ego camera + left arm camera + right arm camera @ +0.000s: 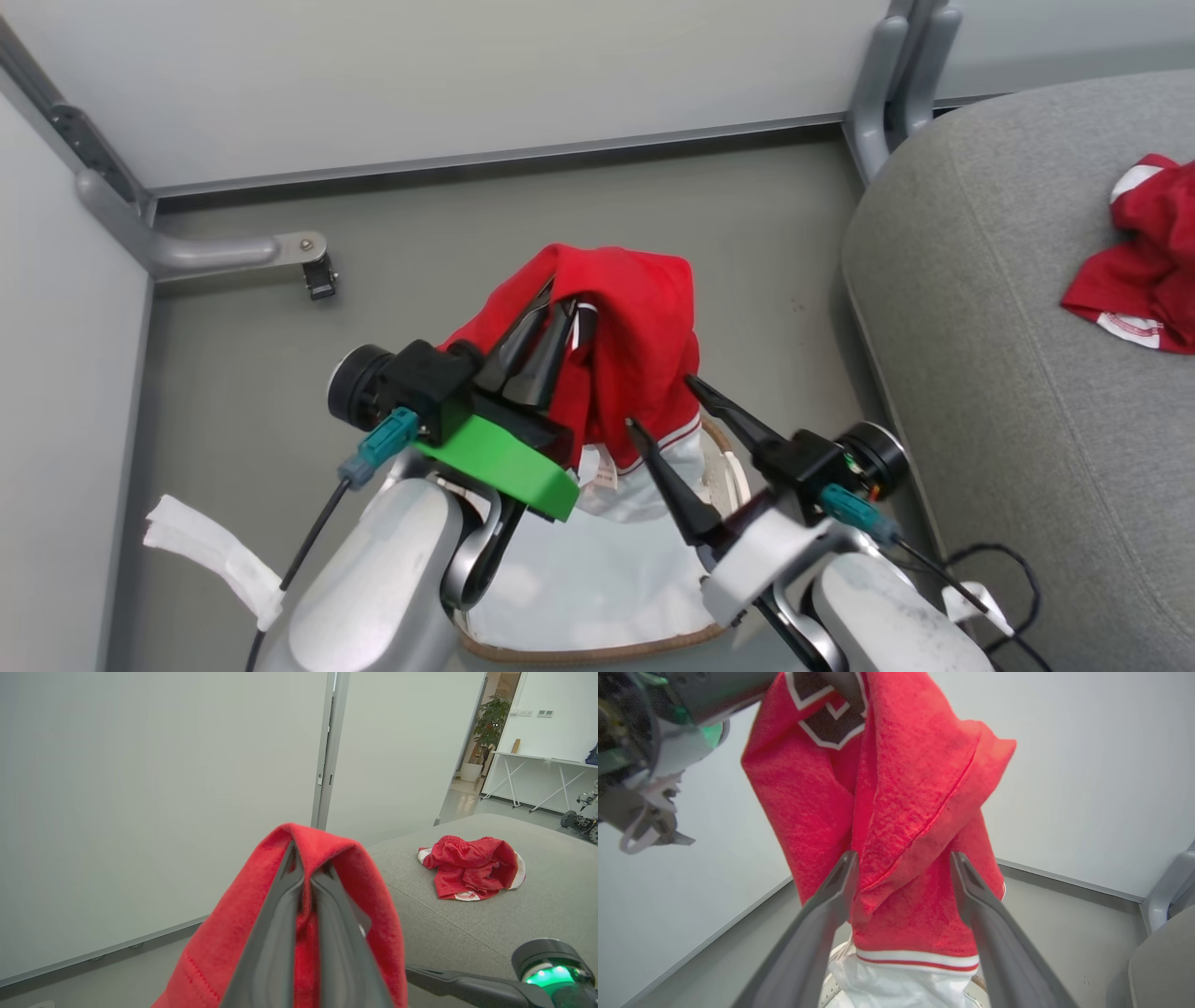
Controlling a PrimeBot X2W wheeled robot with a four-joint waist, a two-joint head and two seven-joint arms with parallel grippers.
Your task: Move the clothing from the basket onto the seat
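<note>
Over on the right, the grey seat (1008, 373) takes up the largest share of the scene, its rounded far-left corner close to the wall panels. Pale wall panels (467, 75) close off the far side, with grey floor (467, 243) between them and the robot.

Nearest the robot sits the basket (597, 651), its brown woven rim and white liner cloth (579, 569) showing between the two forearms, just left of the seat.

Above the basket hangs a red jersey (644, 317), lifted clear of the rim and draped over the left gripper (560, 299). Its white-and-red trim band is at the bottom. White cloth shows right under that band, and I cannot tell whether it belongs to the jersey or to the liner. From the right wrist, a black-and-white print sits at the top of the jersey (901, 812).

A second red garment (1144, 261) lies crumpled on the seat, well to the right of the basket, white trim showing at its edges.

The left gripper's fingers are pressed together with a fold of red fabric pinched between them, as the left wrist view shows (309, 858).

The right gripper (661, 402) is spread wide and grips nothing. Its tips point up beside the jersey's lower edge, and whether they touch the cloth cannot be told.
</note>
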